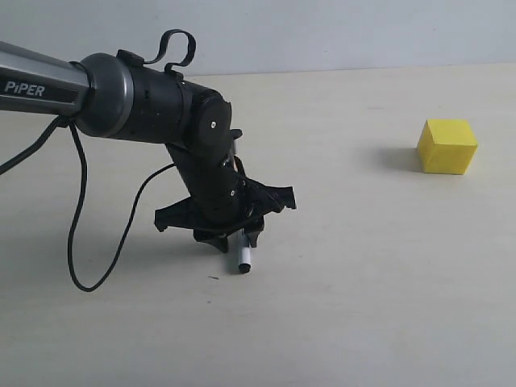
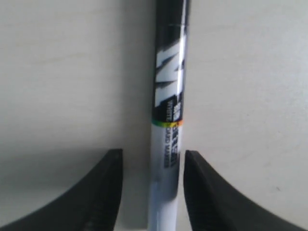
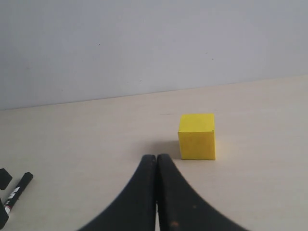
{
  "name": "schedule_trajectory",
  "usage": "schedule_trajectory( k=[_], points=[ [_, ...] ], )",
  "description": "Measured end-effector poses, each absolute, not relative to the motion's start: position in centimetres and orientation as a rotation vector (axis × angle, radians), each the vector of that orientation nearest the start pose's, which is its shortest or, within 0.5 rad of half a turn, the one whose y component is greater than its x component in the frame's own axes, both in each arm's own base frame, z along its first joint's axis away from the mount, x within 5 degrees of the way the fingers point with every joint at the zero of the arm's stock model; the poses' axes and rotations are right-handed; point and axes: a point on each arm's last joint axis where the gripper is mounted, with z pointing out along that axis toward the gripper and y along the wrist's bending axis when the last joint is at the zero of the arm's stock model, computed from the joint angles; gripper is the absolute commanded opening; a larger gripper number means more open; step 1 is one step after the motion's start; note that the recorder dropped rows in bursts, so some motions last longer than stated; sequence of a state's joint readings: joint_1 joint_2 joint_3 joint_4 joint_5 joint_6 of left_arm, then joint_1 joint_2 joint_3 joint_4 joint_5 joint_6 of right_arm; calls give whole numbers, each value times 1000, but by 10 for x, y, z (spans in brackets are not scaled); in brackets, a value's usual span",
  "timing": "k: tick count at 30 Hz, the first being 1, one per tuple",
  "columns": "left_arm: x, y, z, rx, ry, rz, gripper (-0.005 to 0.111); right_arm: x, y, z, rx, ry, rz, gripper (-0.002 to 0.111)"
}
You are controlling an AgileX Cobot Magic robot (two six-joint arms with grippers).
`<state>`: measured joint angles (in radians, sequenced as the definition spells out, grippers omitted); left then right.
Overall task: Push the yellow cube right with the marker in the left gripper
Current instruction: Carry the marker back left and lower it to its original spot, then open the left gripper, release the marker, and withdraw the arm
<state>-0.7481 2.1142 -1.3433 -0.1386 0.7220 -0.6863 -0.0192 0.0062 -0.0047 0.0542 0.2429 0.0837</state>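
Marker (image 1: 243, 260) lies loose on the bench (image 1: 363, 314) inside the released left hand (image 1: 236, 240), yellow cube (image 1: 447, 146) well apart toward the right edge, so I'd guess pushing's either finished or unstarted.

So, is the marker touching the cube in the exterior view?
No, the marker lies near the middle of that view and the cube sits far to its right, with a wide gap between them.

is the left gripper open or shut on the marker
Open: in the wrist view the left gripper has its jaws apart, with a clear gap between one finger and the marker.
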Motion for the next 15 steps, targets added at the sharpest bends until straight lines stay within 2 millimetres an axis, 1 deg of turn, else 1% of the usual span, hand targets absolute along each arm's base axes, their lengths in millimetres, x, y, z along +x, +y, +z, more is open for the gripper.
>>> schedule_trajectory(
  k=[5,9,12,15],
  points=[
    [289,-280,114,-53,3070,-283,43,56,0,192,125,1724,98,0],
    [289,-279,118,-52,3068,-286,43,56,0,192,125,1724,98,0],
    [288,-279,127,-47,3053,-302,43,56,0,192,125,1724,98,0],
    [288,-279,142,-44,3022,-339,43,56,0,192,125,1724,98,0]
  ],
)
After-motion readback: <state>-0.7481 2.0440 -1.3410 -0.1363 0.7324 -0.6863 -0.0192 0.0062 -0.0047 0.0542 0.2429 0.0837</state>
